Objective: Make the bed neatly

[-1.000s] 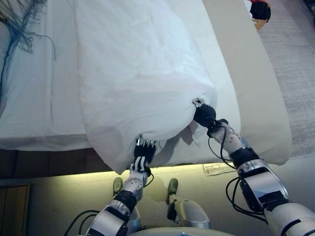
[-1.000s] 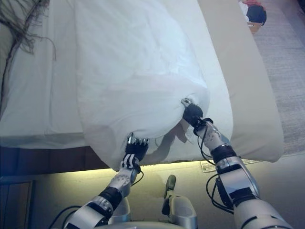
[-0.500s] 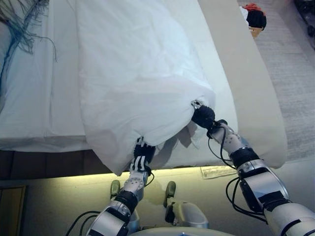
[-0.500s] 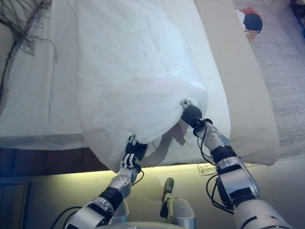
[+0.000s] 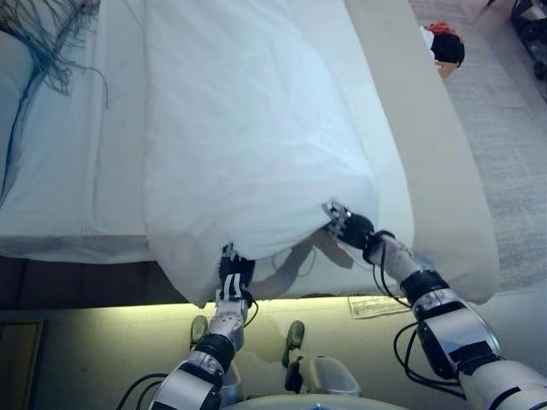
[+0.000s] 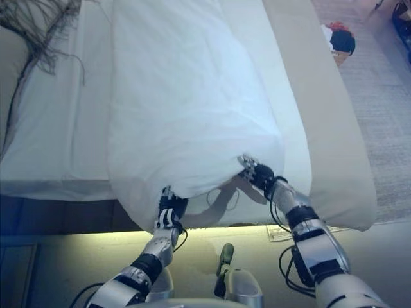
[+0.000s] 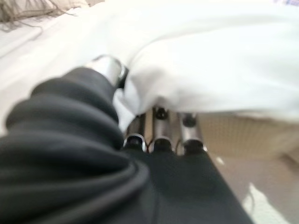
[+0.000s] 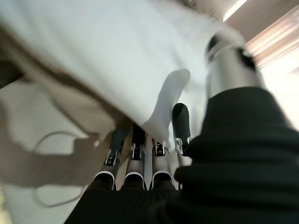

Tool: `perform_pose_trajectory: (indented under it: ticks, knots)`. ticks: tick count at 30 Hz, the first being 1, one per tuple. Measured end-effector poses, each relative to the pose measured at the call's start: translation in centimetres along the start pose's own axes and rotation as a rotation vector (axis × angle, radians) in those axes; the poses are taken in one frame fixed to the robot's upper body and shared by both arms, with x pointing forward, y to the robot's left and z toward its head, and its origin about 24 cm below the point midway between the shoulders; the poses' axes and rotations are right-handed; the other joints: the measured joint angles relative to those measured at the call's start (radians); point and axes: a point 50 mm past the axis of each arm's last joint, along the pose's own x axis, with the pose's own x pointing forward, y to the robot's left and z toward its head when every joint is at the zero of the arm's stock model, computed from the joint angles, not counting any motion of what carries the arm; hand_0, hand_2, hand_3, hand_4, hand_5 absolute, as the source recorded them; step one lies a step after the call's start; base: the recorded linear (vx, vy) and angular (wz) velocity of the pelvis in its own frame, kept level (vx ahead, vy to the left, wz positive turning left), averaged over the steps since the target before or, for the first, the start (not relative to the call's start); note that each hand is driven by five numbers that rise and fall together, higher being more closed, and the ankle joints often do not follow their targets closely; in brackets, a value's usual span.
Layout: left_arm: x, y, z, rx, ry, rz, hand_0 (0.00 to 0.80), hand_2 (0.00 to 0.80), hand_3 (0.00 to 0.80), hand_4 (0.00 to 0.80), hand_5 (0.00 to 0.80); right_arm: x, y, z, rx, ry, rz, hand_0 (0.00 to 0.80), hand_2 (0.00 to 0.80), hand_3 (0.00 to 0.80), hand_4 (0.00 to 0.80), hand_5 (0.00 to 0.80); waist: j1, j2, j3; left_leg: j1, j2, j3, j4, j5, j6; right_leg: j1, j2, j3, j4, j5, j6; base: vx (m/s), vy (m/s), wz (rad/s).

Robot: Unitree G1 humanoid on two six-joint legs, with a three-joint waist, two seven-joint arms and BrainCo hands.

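Note:
A white duvet (image 5: 248, 145) lies folded lengthwise down the middle of the bed (image 5: 77, 196), its near edge hanging past the foot. My left hand (image 5: 231, 275) grips the near left corner of that edge; its fingers (image 7: 161, 128) and thumb pinch the cloth. My right hand (image 5: 349, 229) is letting go of the near right corner, with its fingers (image 8: 135, 140) opening wide at the white fabric (image 8: 117, 51). A fold of duvet sags between the two hands.
A beige bedspread (image 5: 427, 145) runs along the bed's right side. A grey fringed throw (image 5: 43, 34) lies at the far left. A small basket with red and dark items (image 5: 444, 47) stands on the carpet at the far right. A paper (image 5: 376, 306) lies on the floor.
The right hand has moved lower at the duvet's near edge; the left hand now sits further under the hanging cloth. The camera has shifted slightly.

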Motion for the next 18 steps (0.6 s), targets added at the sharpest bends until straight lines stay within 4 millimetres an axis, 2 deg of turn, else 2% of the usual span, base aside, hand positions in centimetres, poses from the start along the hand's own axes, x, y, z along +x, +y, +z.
perform_pose_trajectory:
  ticks: [4, 8, 13, 18]
  knots:
    - [-0.5, 1.6, 2.4, 0.025, -0.072, 0.061, 0.800, 0.800, 0.800, 0.800, 0.800, -0.8, -3.4, -6.2, 0.094, 0.133, -0.107, 0.000, 0.000, 0.000, 0.000, 0.000, 0.005, 0.011, -0.004, -0.003, -0.006, -0.006, -0.002, 0.000, 0.008, 0.001, -0.006, -0.006, 0.000, -0.002, 0.003, 0.002, 0.070, 0.05]
    - [-1.1, 2.8, 4.7, 0.061, -0.127, 0.084, 0.800, 0.800, 0.800, 0.800, 0.800, -2.4, -6.5, -9.3, 0.146, 0.176, -0.203, 0.000, 0.000, 0.000, 0.000, 0.000, 0.001, 0.030, -0.006, -0.003, -0.013, -0.014, -0.015, 0.005, 0.014, 0.000, -0.013, -0.013, -0.001, -0.005, 0.010, 0.010, 0.127, 0.07]
    - [-1.9, 3.6, 6.2, 0.124, -0.136, 0.064, 0.800, 0.800, 0.800, 0.800, 0.800, -3.4, -7.8, -10.5, 0.175, 0.164, -0.229, 0.000, 0.000, 0.000, 0.000, 0.000, 0.006, 0.064, -0.008, -0.004, -0.018, -0.016, -0.018, 0.005, 0.015, 0.000, -0.019, -0.014, -0.001, -0.004, 0.009, -0.002, 0.209, 0.02]
    - [-2.0, 3.6, 6.1, 0.153, -0.101, 0.033, 0.800, 0.800, 0.800, 0.800, 0.800, -3.7, -8.5, -9.5, 0.159, 0.122, -0.235, 0.000, 0.000, 0.000, 0.000, 0.000, 0.009, 0.111, -0.001, -0.021, -0.041, -0.024, -0.009, 0.010, 0.016, -0.011, -0.045, -0.015, -0.001, -0.001, 0.024, -0.094, 0.294, 0.03]
